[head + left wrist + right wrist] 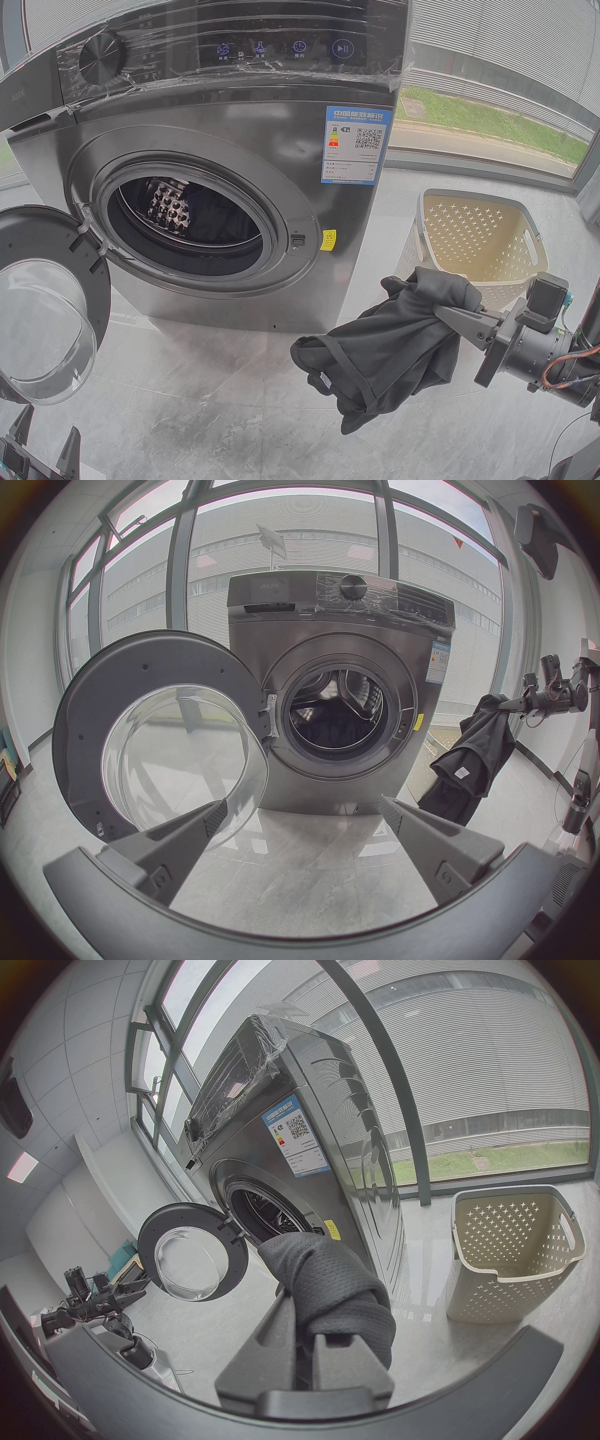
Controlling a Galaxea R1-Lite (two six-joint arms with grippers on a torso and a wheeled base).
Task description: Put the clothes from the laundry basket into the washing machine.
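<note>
Pinching dark garment (387, 350) with right pincer (445, 311), off the floor just left of the basket (469, 195), open washer mouth (187, 222) lying far and left of it; left pincer (45, 437) spread, empty.

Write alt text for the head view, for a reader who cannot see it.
The right tool holds a dark grey fabric garment in the air between a silver front-loading washing machine, its round glass door swung open, and a cream perforated plastic laundry basket. The left tool sits open at the near left.
</note>
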